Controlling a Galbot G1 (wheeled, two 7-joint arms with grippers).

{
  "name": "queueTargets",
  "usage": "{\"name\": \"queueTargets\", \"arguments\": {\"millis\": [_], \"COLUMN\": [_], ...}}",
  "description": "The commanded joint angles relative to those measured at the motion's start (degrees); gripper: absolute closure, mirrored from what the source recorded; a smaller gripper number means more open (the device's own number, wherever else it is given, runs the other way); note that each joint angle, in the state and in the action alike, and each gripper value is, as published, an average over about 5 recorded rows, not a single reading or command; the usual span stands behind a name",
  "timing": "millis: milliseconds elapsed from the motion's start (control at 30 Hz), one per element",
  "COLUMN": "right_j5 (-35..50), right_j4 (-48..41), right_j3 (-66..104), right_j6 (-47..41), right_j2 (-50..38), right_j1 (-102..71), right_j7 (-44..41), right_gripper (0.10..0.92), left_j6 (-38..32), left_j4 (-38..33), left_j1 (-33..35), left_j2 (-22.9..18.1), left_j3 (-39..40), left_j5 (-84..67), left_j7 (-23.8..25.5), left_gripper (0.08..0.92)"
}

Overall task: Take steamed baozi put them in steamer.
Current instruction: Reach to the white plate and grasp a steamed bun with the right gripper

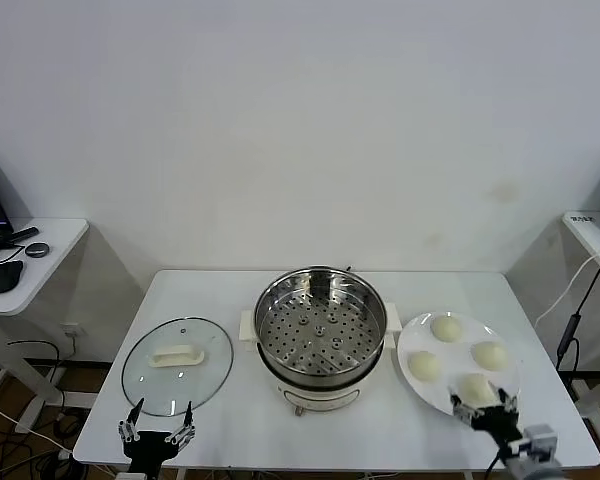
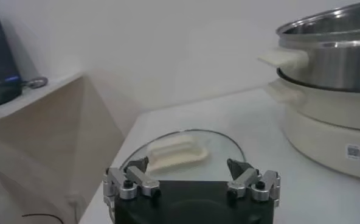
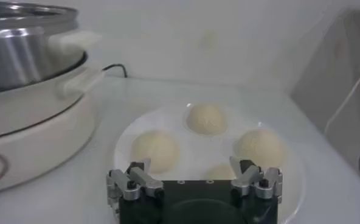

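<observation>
Nearest to me, my right gripper point(image 1: 483, 406) hangs at the front edge of the white plate point(image 1: 410, 340), its fingers spread wide and holding nothing. In the right wrist view the same gripper point(image 3: 195, 176) shows its two fingertips apart, with the closest bun point(image 3: 224, 172) partly hidden just beyond the pincer body. My left gripper point(image 1: 158, 420) waits at the near left edge of the table point(image 1: 230, 440), also spread open and empty, just in front of the glass lid point(image 1: 177, 365), which lies flat on the table.

All four steamed baozi point(image 1: 447, 327) are on the plate, to the right of the steamer point(image 1: 320, 335). None is in the pot yet. One sits at the near rim by my right fingers, one toward the steamer side point(image 1: 424, 366), one to the outer side point(image 1: 490, 354) and one at the far rim.

I judge these buns light, soft and easily dented, with smooth skin that may slip or tear under a hard pinch. I would take the near one first, closing low across its widest part, gently, just enough to lift it.

Farther off, the steamer stands open in the middle of the table, its perforated tray point(image 1: 320, 330) bare and the rim raised well above plate level, so a bun needs lifting clear over the steel wall.
</observation>
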Motion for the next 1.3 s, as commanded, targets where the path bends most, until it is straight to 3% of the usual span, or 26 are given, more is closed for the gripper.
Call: {"name": "queueTargets", "arguments": {"millis": [33, 100, 333, 467, 733, 933, 1300], "right_j5": [-14.39, -19.0, -35.33, -39.38, -40.56, -40.05, -40.44], "right_j4": [-9.47, -13.84, -31.41, -38.57, -47.37, -52.95, -54.93], "right_j3": [-2.71, -6.37, -25.84, -40.4, -67.46, -66.15, -60.15], "right_j6": [-1.62, 0.0, 12.03, 16.67, 20.38, 21.09, 20.47], "right_j2": [-16.51, -20.11, -27.4, -28.27, -26.24, -22.35, -19.81], "right_j1": [22.13, 28.29, 53.66, 65.43, 80.72, 79.12, 74.5], "right_j7": [-11.35, -16.38, -45.6, -52.7, -56.27, -55.06, -52.78], "right_gripper": [0.203, 0.203, 0.203, 0.203, 0.203, 0.203, 0.203], "left_j6": [0.5, 0.61, 0.52, 0.51, 0.57, 0.6, 0.57], "left_j4": [-1.16, -1.73, -2.86, -3.55, -4.35, -5.65, -5.95], "left_j1": [0.21, 0.52, 1.66, 2.47, 2.65, 3.31, 4.44], "left_j2": [-0.69, -1.01, -2.34, -2.4, -2.85, -3.39, -3.5], "left_j3": [-0.32, -0.24, -0.42, -0.99, -1.95, -2.41, -2.41], "left_j5": [0.13, 0.34, 1.28, 1.22, 1.17, 1.05, 1.5], "left_j7": [-0.3, -0.36, -0.99, -1.22, -1.3, -1.38, -1.62], "left_gripper": [0.177, 0.177, 0.177, 0.177, 0.177, 0.177, 0.177]}}
